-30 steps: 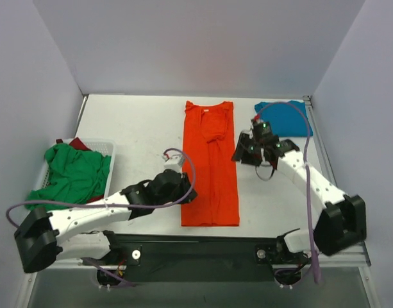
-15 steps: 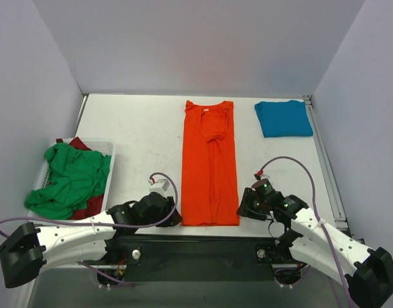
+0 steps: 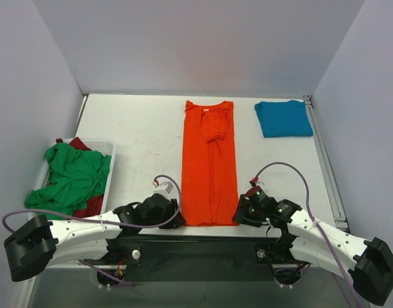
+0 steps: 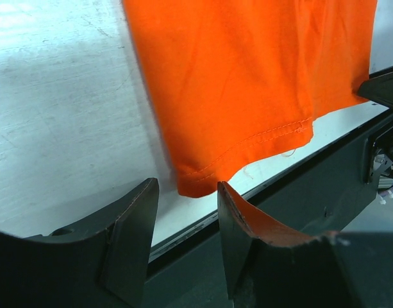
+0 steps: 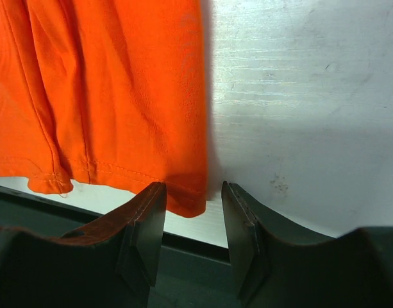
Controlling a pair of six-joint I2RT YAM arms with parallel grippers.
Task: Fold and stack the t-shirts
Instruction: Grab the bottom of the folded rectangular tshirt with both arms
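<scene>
The orange-red t-shirt [image 3: 209,163] lies folded into a long strip down the table's middle, collar at the far end. My left gripper [image 3: 176,221] is open at its near left hem corner [image 4: 199,183]. My right gripper [image 3: 238,217] is open at its near right hem corner [image 5: 186,202], the corner lying between the jaws. Neither holds cloth. The teal blue t-shirt [image 3: 283,119] lies folded at the far right. The green t-shirt [image 3: 73,176] and the dark red one [image 3: 91,205] are heaped in the basket.
The white lattice basket [image 3: 101,147] stands at the left edge. The table's near edge and black rail [image 3: 196,247] run just under both grippers. Grey walls close in the left, far and right sides.
Both grippers have come down from mid-table to the near hem of the orange-red t-shirt, one at each corner. The shirts have not moved.
</scene>
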